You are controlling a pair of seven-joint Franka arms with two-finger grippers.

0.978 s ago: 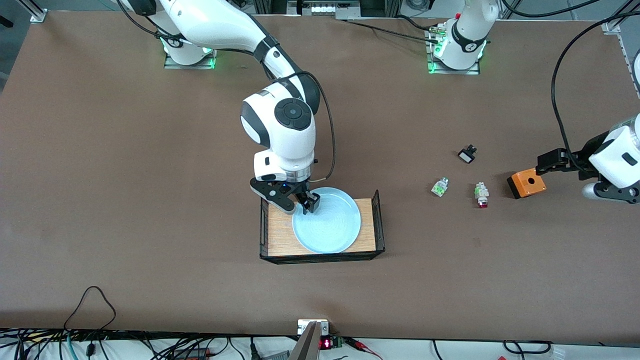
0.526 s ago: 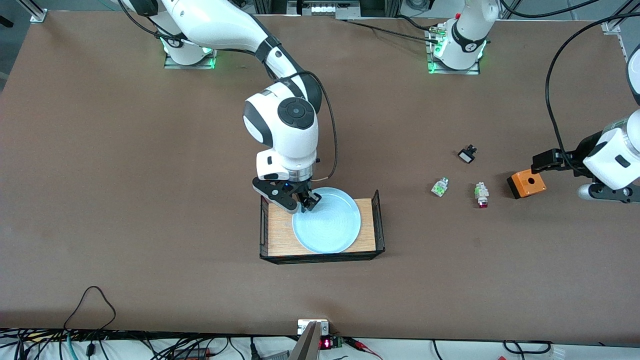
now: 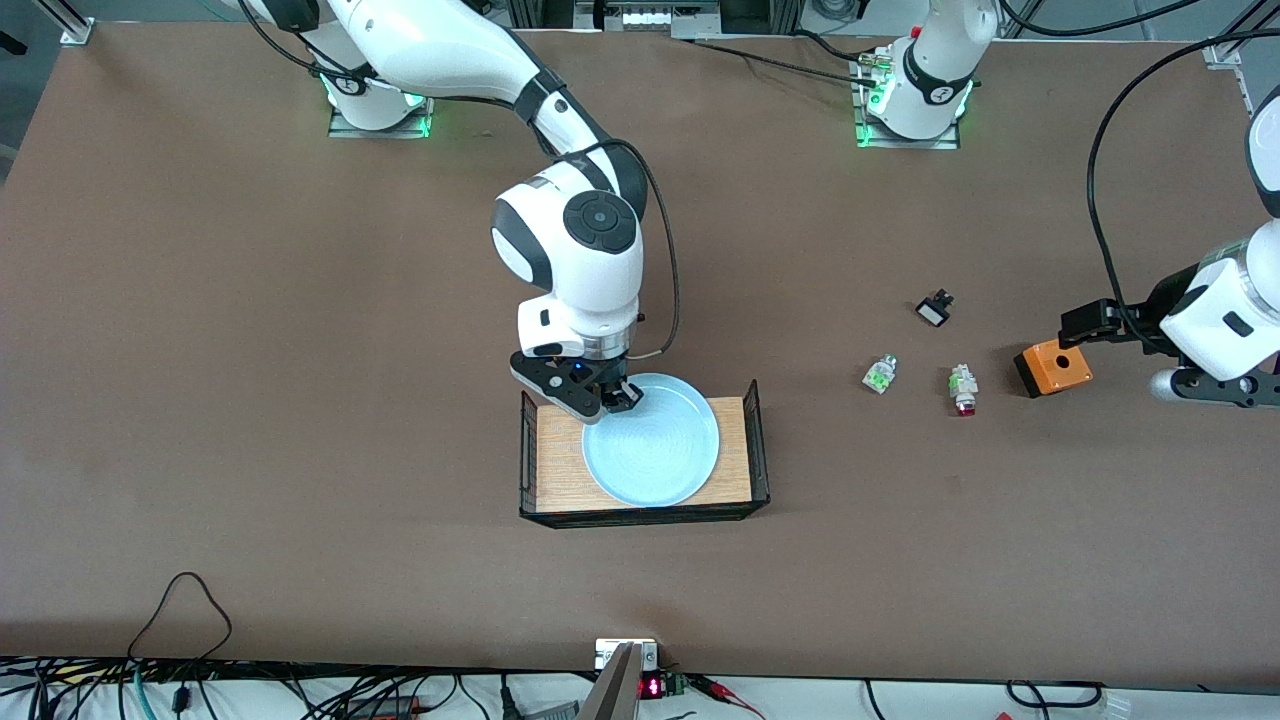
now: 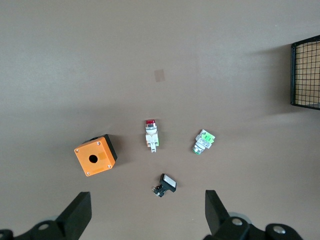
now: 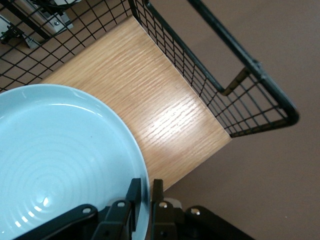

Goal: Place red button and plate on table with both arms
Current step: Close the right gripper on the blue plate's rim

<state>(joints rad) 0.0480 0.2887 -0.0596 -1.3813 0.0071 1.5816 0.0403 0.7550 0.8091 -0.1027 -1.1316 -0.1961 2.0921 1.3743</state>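
Wooden tray (image 3: 560, 450) w/ wire ends holds pale-blue ringed plate (image 3: 650, 445). Right gripper (image 3: 612, 398) pinches its rim, jaws prob. closed on it. Left gripper (image 4: 145, 215), wide open, hangs over parts. Red button (image 3: 964, 390) on table (image 3: 250, 350) beside orange box (image 3: 1053, 366).

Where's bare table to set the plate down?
Free: the wide brown table toward the right arm's end, and the strip between the wooden tray and the front camera. Crowded: toward the left arm's end, around the green-capped button, red button, black part and orange box.
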